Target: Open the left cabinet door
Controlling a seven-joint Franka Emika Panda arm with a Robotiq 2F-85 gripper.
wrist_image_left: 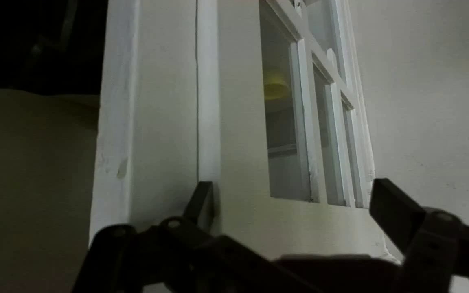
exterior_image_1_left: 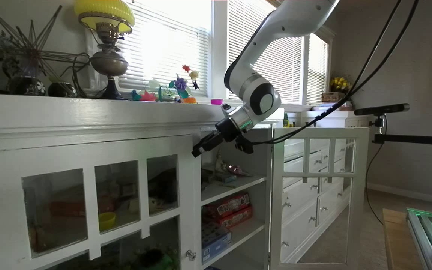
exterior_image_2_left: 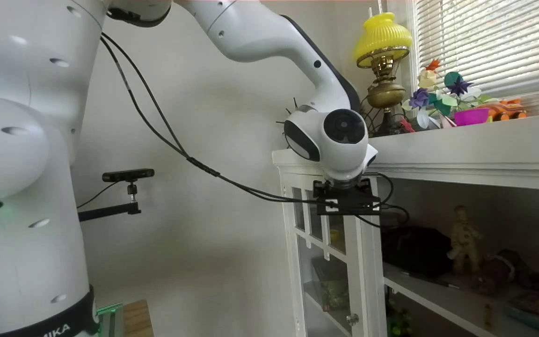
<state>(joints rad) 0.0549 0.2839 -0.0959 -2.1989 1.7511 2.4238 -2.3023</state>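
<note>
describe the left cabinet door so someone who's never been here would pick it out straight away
Start at the long white cabinet and find the yellow lamp standing on top. Below the lamp is a white door with three upper panes in a row and a shiny knob. It looks closed, whereas the other paned door stands swung wide open.

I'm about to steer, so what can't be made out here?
Left cabinet door: bottom cut off by the picture edge in both exterior views.
Fingers: hidden behind their black mount in an exterior view; in the wrist view, overlap leaves door contact unclear.
Dark shape: too shadowed to identify in an exterior view.
</note>
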